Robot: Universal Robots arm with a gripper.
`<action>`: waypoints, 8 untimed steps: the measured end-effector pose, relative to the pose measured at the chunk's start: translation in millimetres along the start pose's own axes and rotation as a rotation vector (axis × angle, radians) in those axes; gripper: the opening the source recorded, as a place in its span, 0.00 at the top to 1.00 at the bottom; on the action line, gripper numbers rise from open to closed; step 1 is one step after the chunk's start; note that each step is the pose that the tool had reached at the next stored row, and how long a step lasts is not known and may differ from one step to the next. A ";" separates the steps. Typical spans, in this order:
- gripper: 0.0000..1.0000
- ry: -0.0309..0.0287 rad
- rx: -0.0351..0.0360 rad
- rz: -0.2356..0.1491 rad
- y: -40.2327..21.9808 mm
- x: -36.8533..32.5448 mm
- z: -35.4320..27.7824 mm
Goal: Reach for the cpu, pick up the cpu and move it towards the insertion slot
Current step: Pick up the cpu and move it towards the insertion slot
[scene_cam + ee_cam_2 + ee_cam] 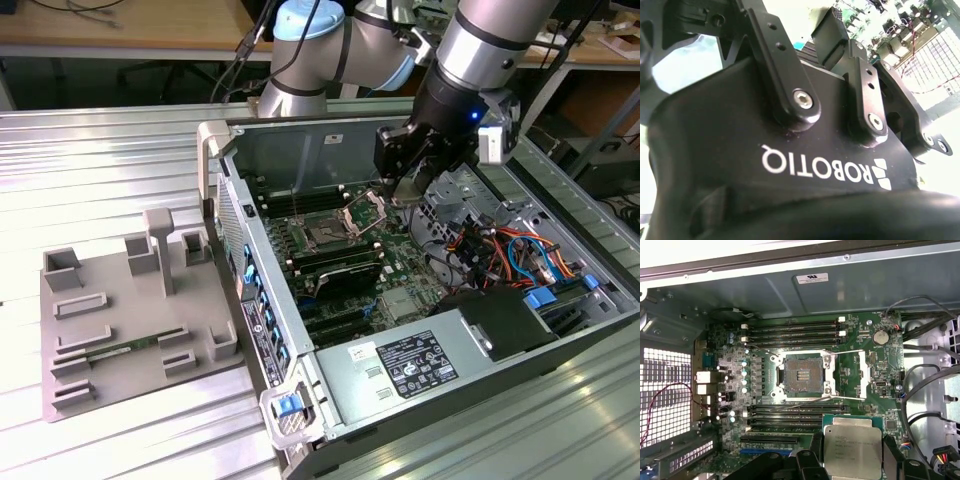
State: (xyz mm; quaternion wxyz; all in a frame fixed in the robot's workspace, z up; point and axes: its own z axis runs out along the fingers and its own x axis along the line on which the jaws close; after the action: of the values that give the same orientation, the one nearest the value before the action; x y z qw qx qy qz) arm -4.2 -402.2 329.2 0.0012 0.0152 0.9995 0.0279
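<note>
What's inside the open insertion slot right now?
In the first wrist view the insertion slot is empty: bare contact grid, frame swung open. The cpu is apart from it, at the end effector.

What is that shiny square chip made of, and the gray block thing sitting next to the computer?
The cpu looks like metal on top: a silvery, brushed lid that catches the light, on a green board edge. It sits between the tool's dark fingers. The gray tray beside the computer case looks like matte plastic: dull, even gray with molded blocky shapes and no shine, though that is a guess from its look.
</note>
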 end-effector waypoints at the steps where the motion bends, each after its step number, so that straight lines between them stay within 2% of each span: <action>1: 0.45 0.0001 0.0001 0.000 0.0 0.0 0.3; 8: 0.45 0.0000 0.0000 0.000 0.1 0.0 2.1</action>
State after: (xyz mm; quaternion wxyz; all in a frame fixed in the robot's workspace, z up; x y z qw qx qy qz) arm -4.2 -402.0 327.1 0.0012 0.0152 0.9995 0.0279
